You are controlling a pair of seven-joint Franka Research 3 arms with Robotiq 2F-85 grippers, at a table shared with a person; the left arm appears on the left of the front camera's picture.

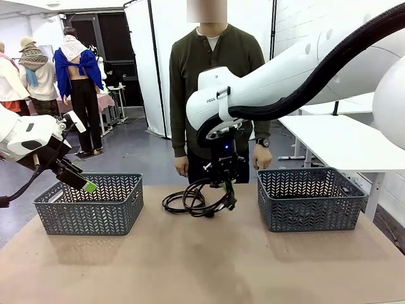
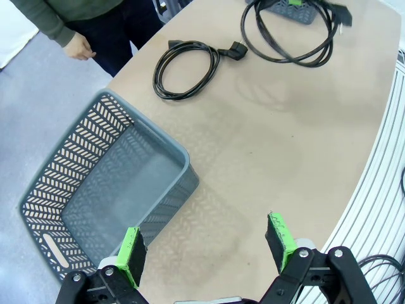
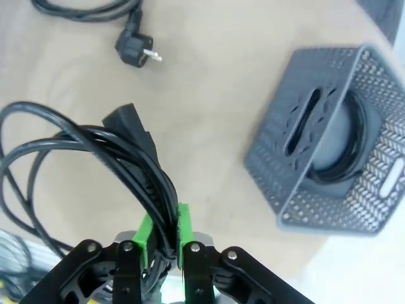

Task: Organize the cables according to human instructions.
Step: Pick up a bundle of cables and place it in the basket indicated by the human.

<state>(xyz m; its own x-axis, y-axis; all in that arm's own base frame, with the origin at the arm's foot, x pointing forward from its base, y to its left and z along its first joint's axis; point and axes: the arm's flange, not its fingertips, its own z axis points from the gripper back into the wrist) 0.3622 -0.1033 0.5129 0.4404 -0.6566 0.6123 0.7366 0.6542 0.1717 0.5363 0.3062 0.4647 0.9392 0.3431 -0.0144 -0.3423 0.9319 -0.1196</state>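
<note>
Right gripper (image 3: 163,231): green pads pressed together on several strands of one cable bundle (image 3: 95,145), which hangs in loops just above the middle of the table (image 1: 202,266). Left gripper (image 2: 205,247): jaws spread wide with nothing between them, hovering over the near edge of the left basket (image 2: 158,139).

Progress, as I judge it: partway. One dark coil (image 3: 345,142) lies inside the right basket (image 3: 304,183). The bundle in my grip is lifted but not yet placed. A second bundle (image 2: 186,69) rests flat on the table, near the person (image 1: 218,76), who stands at the far side with arms lowered. The left basket shows a bare floor. Which basket my load belongs in depends on an instruction I cannot read from here.

Materials and shapes: the cables have smooth, black, rubbery sheaths wound in round, slack loops. The second bundle ends in a moulded angled plug (image 3: 136,47) with two bright pins. Both baskets are grey plastic, rectangular with rounded corners, herringbone openwork walls and slot handles. The table is matte tan and round-cornered.
</note>
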